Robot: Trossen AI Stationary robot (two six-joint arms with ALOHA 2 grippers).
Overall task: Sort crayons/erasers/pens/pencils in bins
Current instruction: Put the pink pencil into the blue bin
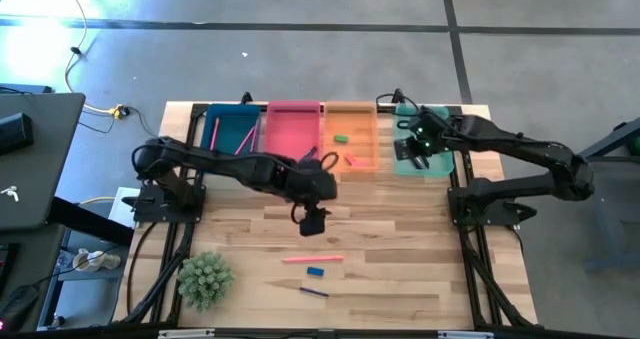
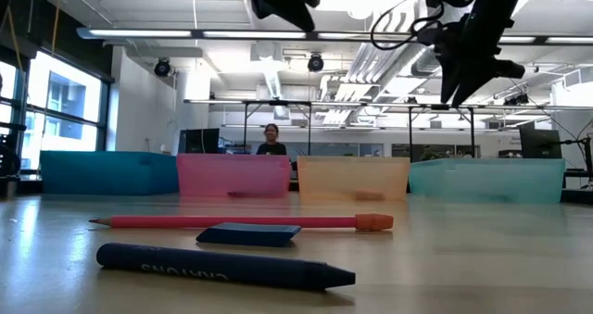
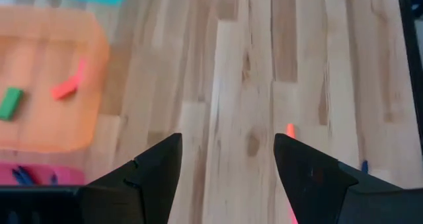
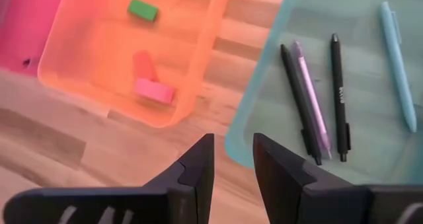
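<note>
Orange bin (image 4: 86,52) holds green eraser (image 4: 143,10); teal bin (image 4: 370,26) pens; both grippers (image 3: 228,151) (image 4: 233,159) empty, parted

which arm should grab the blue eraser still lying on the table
Left. Its open tool hovers mid-table, just beyond the blue eraser; the right tool is far off over the teal bin.
</note>
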